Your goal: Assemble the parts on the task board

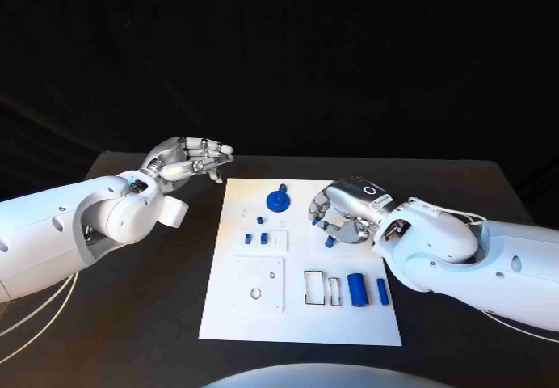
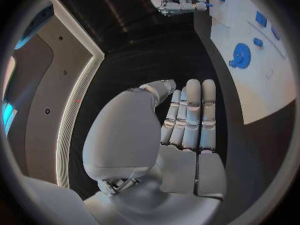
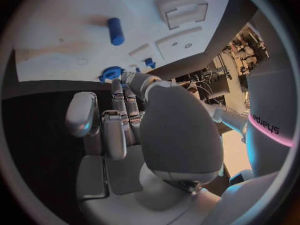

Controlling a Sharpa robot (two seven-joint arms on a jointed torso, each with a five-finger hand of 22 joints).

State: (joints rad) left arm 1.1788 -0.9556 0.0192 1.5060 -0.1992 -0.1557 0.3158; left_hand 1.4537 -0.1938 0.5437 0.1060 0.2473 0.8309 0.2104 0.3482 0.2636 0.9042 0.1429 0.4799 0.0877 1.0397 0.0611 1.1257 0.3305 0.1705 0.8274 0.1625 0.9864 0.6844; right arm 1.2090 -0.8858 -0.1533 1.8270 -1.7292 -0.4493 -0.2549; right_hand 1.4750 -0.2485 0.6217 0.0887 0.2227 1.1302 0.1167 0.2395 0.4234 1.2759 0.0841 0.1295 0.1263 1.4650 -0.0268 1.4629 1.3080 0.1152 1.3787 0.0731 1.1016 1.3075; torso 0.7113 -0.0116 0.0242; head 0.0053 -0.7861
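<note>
Head view: white board (image 1: 300, 315) mid black table (image 1: 466, 186). Blue gear (image 1: 279, 200) near board's far edge; two blue cylinders (image 1: 356, 289) at near right. Left hand (image 1: 187, 162) off board's far left corner, fingers curled, holding nothing. Right hand (image 1: 340, 212) over board's right side, pinching small blue piece (image 1: 331, 240).

Left wrist view: fingers (image 2: 190, 117) straight, pressed together; gear (image 2: 240, 56) beyond.

Right wrist view: "sharpa" lettering (image 3: 270, 127) on arm; blue cylinder (image 3: 115, 31) lying on board.

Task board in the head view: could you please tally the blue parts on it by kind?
Gear: 1
Large cylinders: 2
Small pieces: 3
Piece at the right hand: 1
Total: 7
</note>
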